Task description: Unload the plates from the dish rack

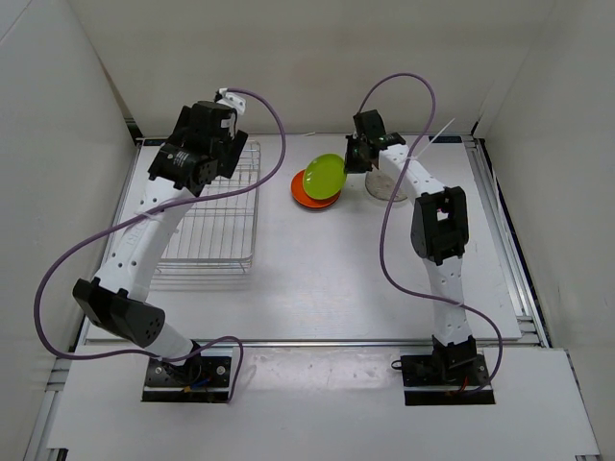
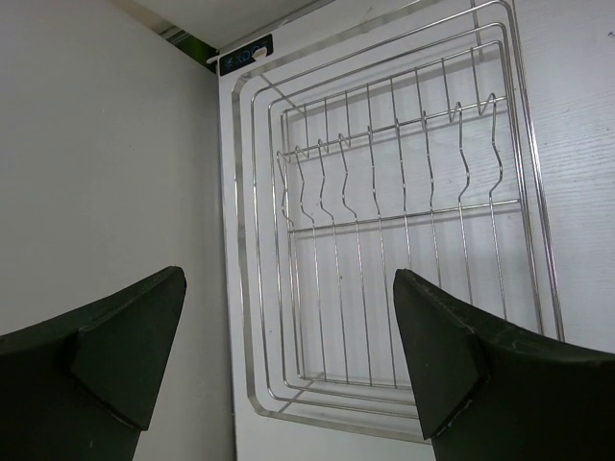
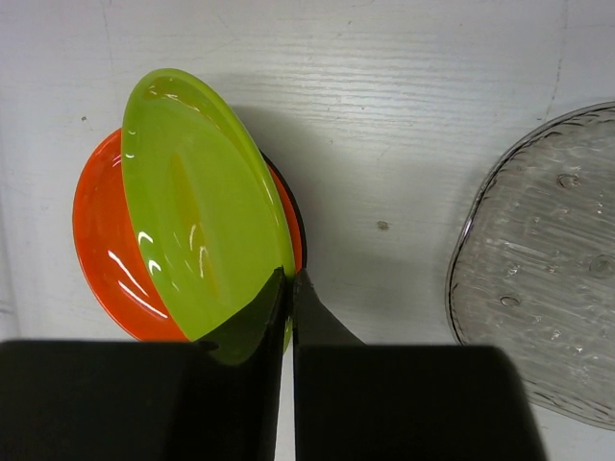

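The silver wire dish rack [image 1: 216,226] stands at the left of the table and holds no plates; the left wrist view looks down into it [image 2: 404,250]. My left gripper [image 2: 288,365] is open above the rack's far end [image 1: 213,144]. My right gripper [image 3: 290,283] is shut on the rim of the lime green plate [image 3: 197,206] and holds it tilted just above a red-orange plate [image 3: 106,259], with a black rim showing beneath. In the top view the green plate [image 1: 324,176] is over that stack [image 1: 309,197] at the table's middle back. The clear glassy plate [image 3: 548,279] lies to the right.
The clear plate also shows in the top view [image 1: 386,184], partly under my right arm. White walls enclose the table on the left, back and right. A metal rail [image 1: 509,250] runs along the table's right edge.
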`<state>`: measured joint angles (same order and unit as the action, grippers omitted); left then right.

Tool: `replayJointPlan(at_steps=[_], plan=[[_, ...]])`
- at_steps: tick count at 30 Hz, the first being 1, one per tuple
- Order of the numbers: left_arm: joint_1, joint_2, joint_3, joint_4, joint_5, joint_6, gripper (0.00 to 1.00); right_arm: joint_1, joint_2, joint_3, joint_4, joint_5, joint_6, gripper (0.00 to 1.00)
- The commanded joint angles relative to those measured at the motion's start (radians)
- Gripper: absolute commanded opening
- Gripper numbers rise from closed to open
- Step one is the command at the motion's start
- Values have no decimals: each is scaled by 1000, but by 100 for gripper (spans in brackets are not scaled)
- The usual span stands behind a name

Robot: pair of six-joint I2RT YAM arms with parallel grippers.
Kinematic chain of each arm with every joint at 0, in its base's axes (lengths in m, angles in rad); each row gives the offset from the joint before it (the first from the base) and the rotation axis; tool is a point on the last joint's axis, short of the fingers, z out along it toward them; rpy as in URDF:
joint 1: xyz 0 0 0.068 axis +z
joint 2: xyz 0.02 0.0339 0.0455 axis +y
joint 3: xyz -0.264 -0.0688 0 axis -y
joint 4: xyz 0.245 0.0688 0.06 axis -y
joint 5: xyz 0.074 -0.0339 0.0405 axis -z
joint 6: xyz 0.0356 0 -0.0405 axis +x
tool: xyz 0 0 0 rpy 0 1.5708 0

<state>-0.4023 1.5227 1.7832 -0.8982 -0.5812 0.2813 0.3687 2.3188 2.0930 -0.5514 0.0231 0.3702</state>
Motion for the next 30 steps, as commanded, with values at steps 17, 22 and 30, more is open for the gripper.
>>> replayJointPlan(at_steps=[17, 22, 30], plan=[[34, -56, -96, 5, 100, -73, 100, 29, 14, -14, 24, -126, -30, 39], [54, -74, -125, 27, 129, -97, 100, 29, -4, -14, 15, -146, -40, 59], [210, -72, -171, 36, 400, -249, 100, 29, -140, 6, -54, -66, -183, 100]])
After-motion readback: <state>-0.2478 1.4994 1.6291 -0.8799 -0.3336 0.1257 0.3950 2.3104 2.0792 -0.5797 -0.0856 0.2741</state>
